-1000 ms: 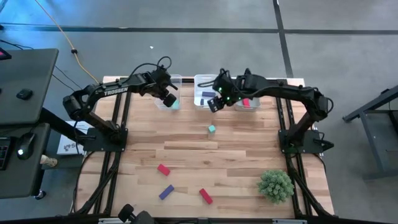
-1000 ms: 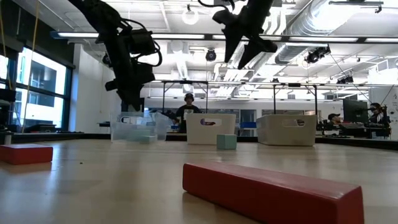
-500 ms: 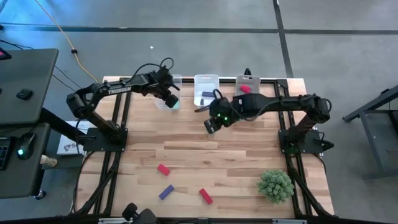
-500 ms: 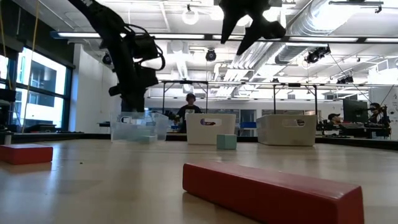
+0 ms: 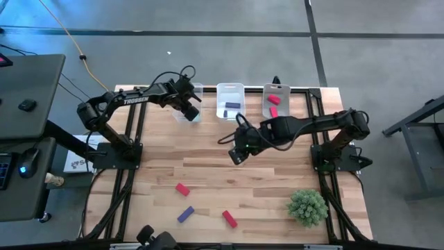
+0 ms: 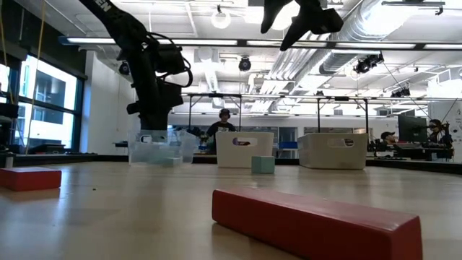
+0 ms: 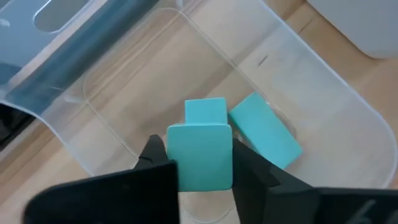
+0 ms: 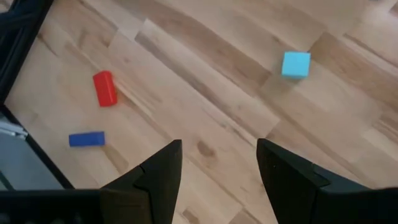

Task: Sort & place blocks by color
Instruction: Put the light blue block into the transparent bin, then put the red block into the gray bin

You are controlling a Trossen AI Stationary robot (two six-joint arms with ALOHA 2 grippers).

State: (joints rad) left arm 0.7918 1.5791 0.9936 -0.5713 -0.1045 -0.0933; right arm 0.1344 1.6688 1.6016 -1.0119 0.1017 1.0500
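My left gripper (image 5: 191,110) hangs over the clear left bin (image 5: 187,94) at the table's far edge, shut on a teal block (image 7: 199,158). Two more teal blocks (image 7: 263,133) lie on that bin's floor. My right gripper (image 8: 217,168) is open and empty, in the air over the table's middle (image 5: 236,153). A teal cube (image 8: 296,64) rests on the wood near it. A red block (image 5: 182,189), a purple block (image 5: 185,214) and a red bar (image 5: 229,219) lie near the front edge. The middle bin holds a purple block (image 5: 232,105), the right bin red blocks (image 5: 272,99). My left gripper pinches the teal block between its two fingers (image 7: 155,154), one on each of two opposite side faces (image 7: 177,163). The fingers come from above, pointing down into the clear bin. The block is lifted clear, above the two teal blocks on the bin floor.
Three bins stand in a row along the far edge: clear left bin (image 6: 155,148), middle bin (image 6: 245,149), right bin (image 6: 332,150). A spiky green plant ball (image 5: 307,206) sits at the near right. Bare wood lies between the bins and the front blocks.
My right gripper has swung from above the bins toward the table's near edge and now hovers over the middle, by the teal cube, still open. My left gripper has stayed over the clear bin, sinking a little, still shut on the teal block.
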